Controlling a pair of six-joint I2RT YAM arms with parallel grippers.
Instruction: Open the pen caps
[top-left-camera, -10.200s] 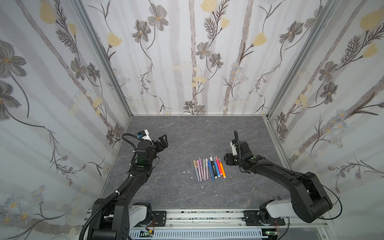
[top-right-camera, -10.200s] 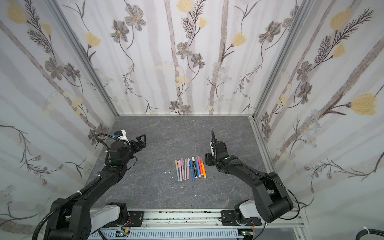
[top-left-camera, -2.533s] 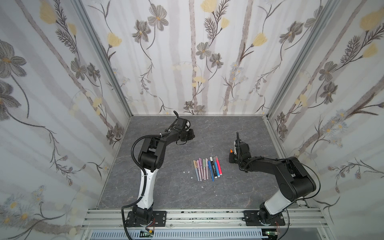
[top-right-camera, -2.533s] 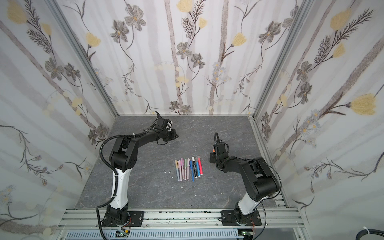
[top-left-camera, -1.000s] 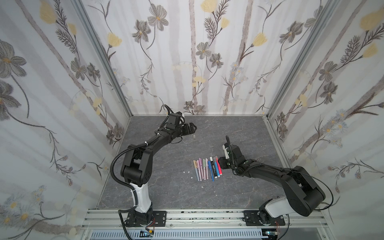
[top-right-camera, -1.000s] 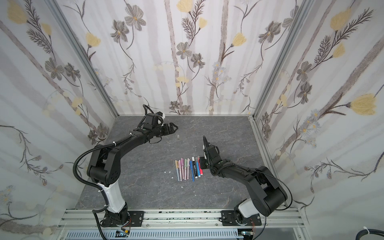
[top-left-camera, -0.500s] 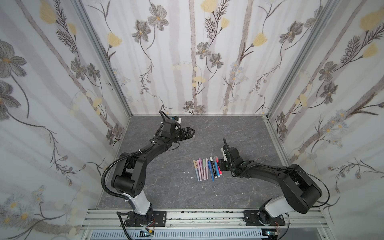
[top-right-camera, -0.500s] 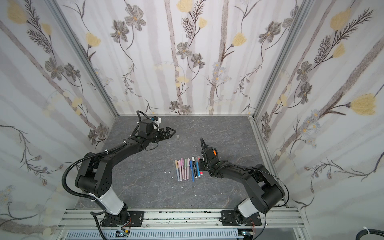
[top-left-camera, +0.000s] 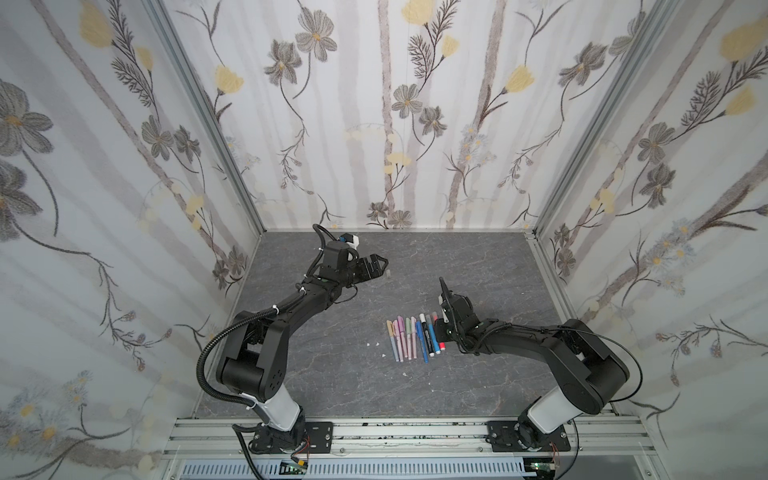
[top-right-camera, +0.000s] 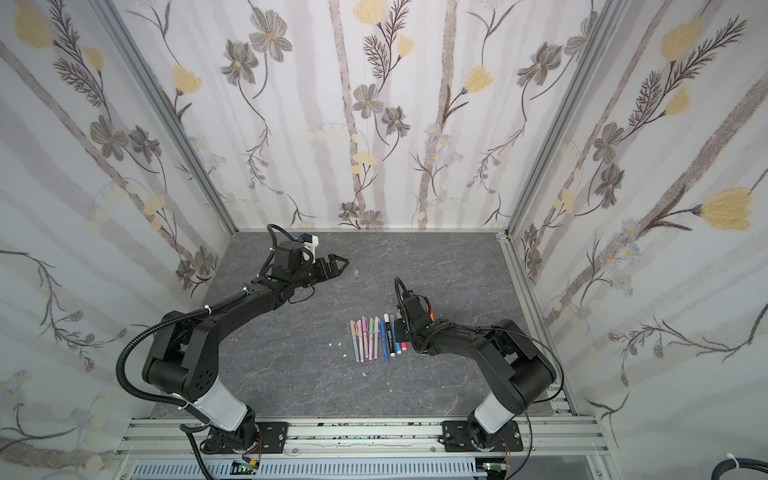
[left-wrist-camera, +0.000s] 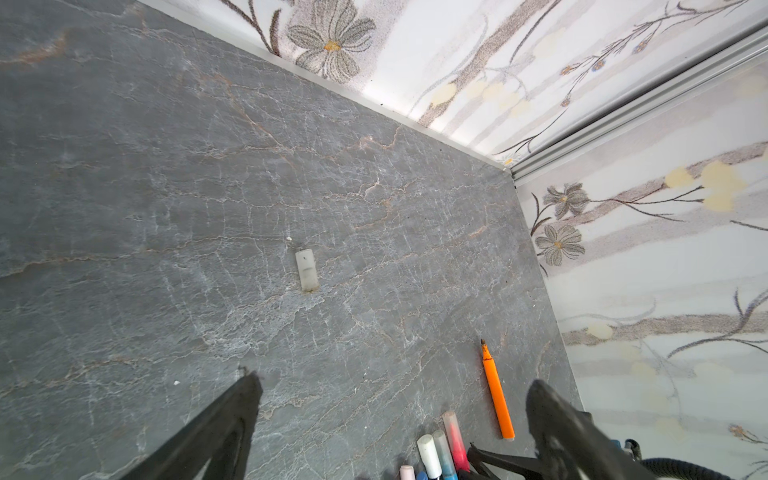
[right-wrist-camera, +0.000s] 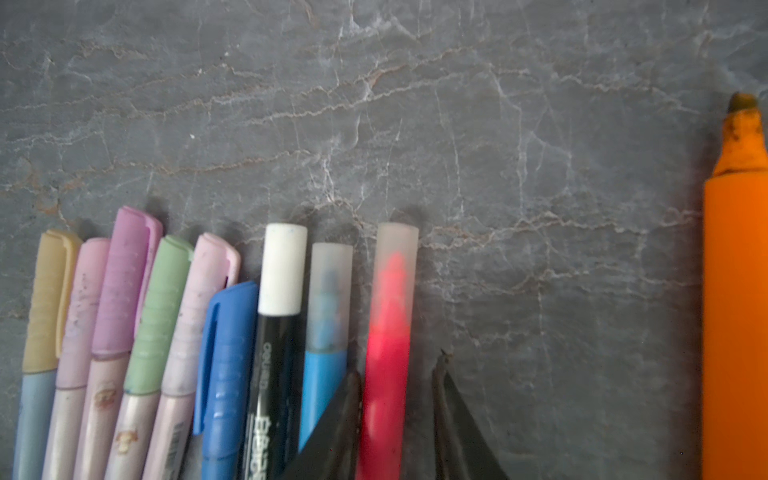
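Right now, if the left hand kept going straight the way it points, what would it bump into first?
Probably the loose clear pen cap lying alone on the tabletop ahead of the open left hand, though it could pass over it; height is hard to judge.

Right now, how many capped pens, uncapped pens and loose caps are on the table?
Capped pens in the row: 9
Uncapped orange pen: 1
Loose clear cap: 1
Total: 11
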